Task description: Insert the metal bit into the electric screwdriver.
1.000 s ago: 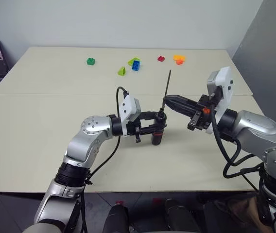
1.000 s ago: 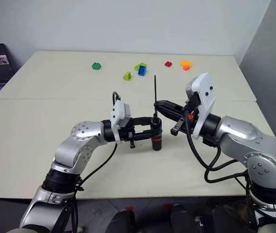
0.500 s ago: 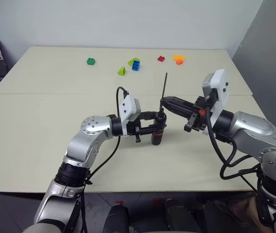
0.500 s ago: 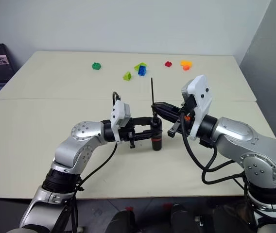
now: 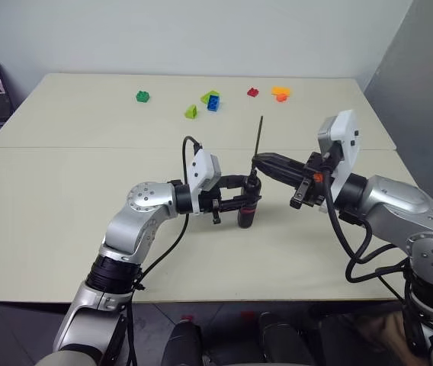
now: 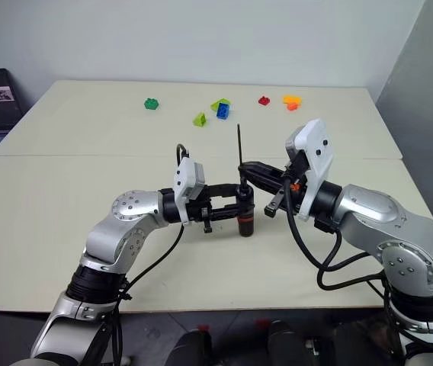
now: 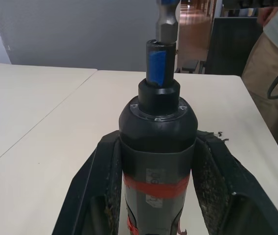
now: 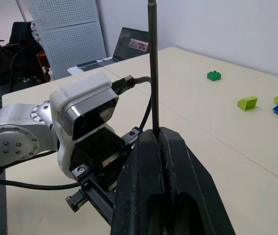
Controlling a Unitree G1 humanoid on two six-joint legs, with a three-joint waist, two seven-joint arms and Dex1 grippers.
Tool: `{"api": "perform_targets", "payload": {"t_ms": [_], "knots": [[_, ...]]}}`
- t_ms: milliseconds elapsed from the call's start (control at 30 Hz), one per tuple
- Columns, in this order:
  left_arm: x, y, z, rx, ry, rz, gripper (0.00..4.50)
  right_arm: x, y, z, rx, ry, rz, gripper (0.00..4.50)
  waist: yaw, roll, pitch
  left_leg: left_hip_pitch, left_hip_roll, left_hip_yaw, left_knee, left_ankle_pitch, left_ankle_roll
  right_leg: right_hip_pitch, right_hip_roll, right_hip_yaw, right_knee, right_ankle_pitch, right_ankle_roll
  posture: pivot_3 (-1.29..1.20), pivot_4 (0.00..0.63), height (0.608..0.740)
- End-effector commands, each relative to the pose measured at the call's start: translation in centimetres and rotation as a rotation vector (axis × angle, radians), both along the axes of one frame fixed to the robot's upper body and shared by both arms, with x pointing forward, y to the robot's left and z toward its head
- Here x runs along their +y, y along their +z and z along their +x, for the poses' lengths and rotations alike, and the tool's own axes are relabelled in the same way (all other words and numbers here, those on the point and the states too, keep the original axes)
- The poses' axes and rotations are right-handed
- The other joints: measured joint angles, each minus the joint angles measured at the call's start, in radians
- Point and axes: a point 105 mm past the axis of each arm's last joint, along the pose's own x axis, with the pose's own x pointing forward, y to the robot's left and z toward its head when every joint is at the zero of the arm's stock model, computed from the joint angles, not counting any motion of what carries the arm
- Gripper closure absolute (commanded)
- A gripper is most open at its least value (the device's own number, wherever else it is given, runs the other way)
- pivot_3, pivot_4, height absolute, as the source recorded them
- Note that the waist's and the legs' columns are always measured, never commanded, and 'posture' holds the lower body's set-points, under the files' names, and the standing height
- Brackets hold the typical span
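Over the last second I have lowered my right tool (image 5: 256, 160), clamped on the metal bit (image 5: 259, 136), slightly toward the electric screwdriver (image 5: 249, 202). My left tool (image 5: 245, 200) grips that upright above the counter (image 5: 64, 191). The bit's lower end now sits at the nose, apparently just entering.
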Motion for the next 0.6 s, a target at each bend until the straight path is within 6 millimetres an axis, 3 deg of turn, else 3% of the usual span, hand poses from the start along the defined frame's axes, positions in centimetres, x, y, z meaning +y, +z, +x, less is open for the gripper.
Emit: {"api": "perform_targets", "payload": {"t_ms": [33,600], "knots": [[0.22,0.96,-0.15,-0.051,0.001,0.002,2.86,-0.10,0.57,-0.17,-0.040,-0.005,0.013,4.50,0.000,0.000,0.000,0.000,0.000,0.000,0.000,0.000,0.000,0.000,0.000,0.000,0.000,0.000,0.000,0.00,0.150,0.740],[0.12,0.87,-0.18,-0.051,-0.005,0.004,2.86,0.12,0.02,-0.08,-0.056,0.038,-0.067,4.50,0.000,0.000,0.000,0.000,0.000,0.000,0.000,0.000,0.000,0.000,0.000,0.000,0.000,0.000,0.000,0.00,0.150,0.740]]}}
